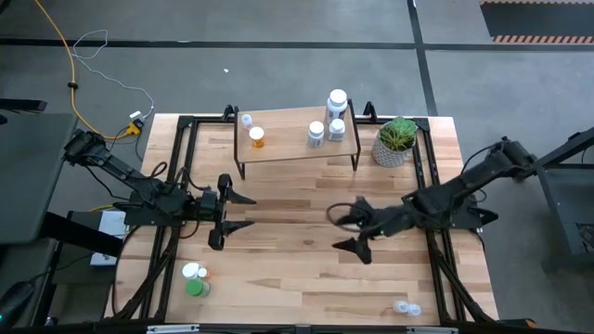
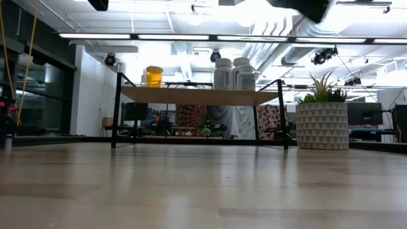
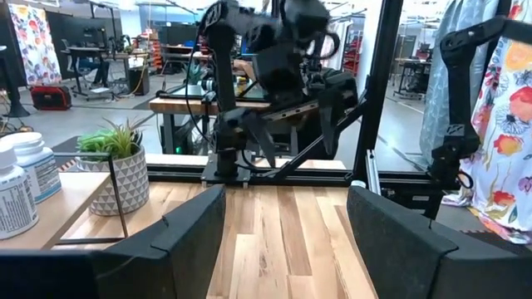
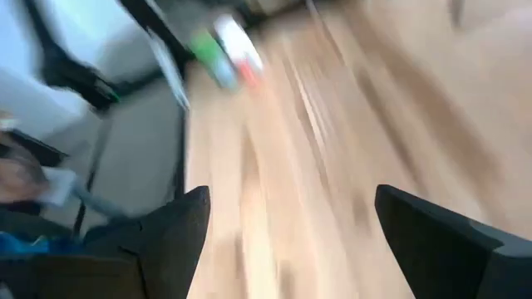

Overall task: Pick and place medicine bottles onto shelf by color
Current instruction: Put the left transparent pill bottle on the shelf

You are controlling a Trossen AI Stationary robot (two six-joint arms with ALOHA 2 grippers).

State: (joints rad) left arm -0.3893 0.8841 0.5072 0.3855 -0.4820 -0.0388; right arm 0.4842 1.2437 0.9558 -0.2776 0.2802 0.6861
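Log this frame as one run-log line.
left gripper: open, empty, mid-table | right gripper: open, empty, mid-table | light wooden shelf: orange bottle, four white bottles | green bottle: table front-left

Grey floor [image 1: 278, 74] surrounds the table. Tube lights [image 2: 210, 37] line a white ceiling. Workbenches [image 3: 179, 106] stand behind.

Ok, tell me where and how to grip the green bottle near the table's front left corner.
Take the green bottle across its body below the cap, coming down from above. It seems to stand upright, pressed against a white-capped bottle, so set the fingers on its free sides. The open left gripper is nearer.
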